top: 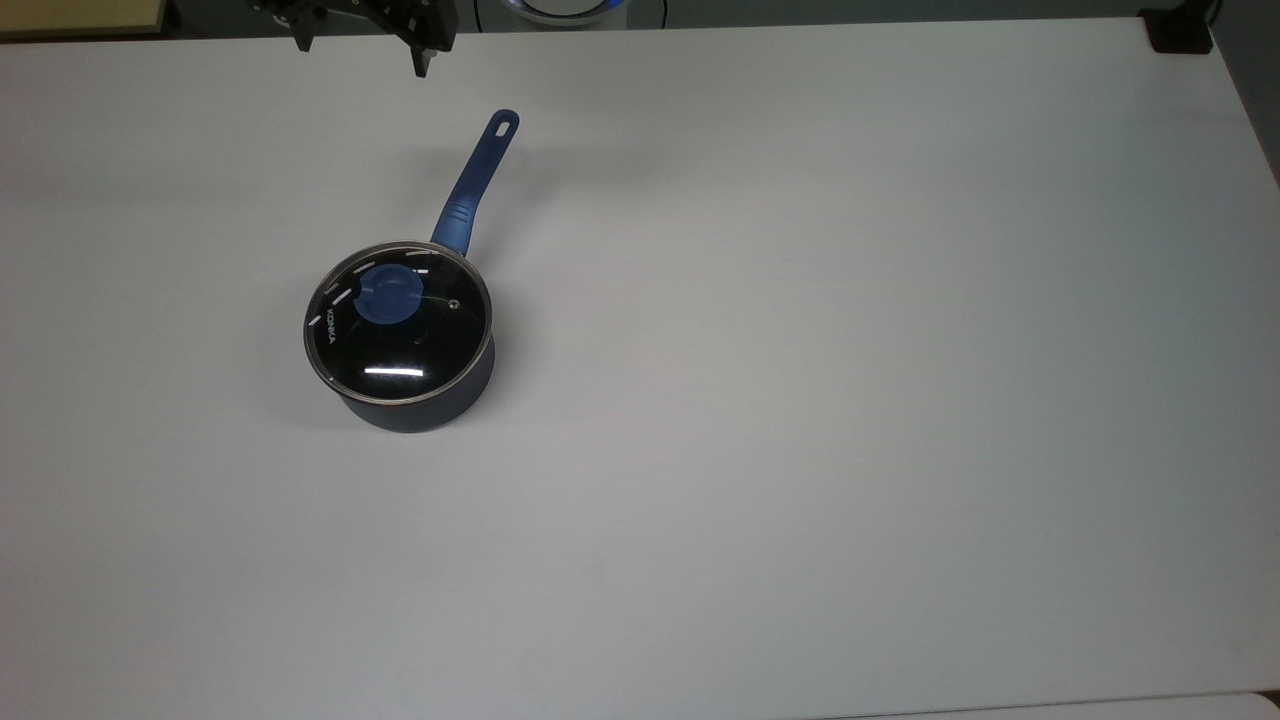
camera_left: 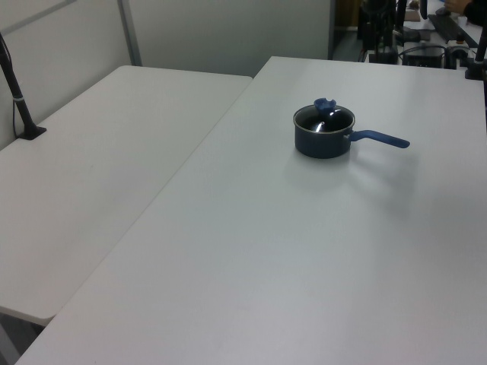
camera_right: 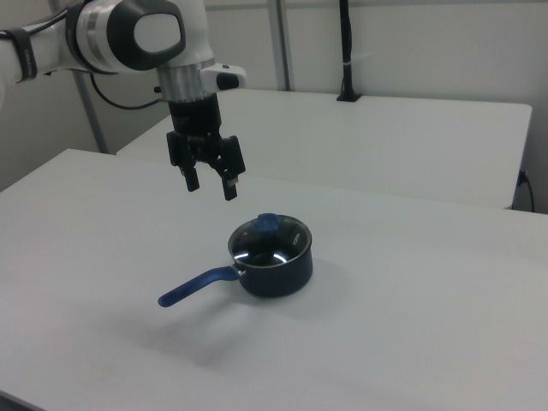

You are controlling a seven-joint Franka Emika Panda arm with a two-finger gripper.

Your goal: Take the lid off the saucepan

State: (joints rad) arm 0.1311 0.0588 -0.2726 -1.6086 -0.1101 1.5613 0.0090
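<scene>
The dark navy saucepan [top: 425,408] stands on the white table [top: 800,400], left of centre in the top view, its long blue handle [top: 474,186] pointing to the far edge. The glass lid [top: 398,345] with its blue knob [top: 390,294] sits closed on the pan. The saucepan [camera_left: 323,143] and lid [camera_left: 324,120] also appear in the left view. In the right view, my gripper [camera_right: 211,186] hangs open in the air, up and to the left of the lid [camera_right: 269,241] and apart from it. From the top view the gripper [top: 361,55] is at the far edge, beyond the handle's end.
A second white table [camera_left: 99,167] adjoins on the left view's left, with a black clamped post [camera_left: 19,91] on it. A black block [top: 1180,30] sits at the top view's far right corner. Equipment stands behind the table's far edge [camera_left: 396,38].
</scene>
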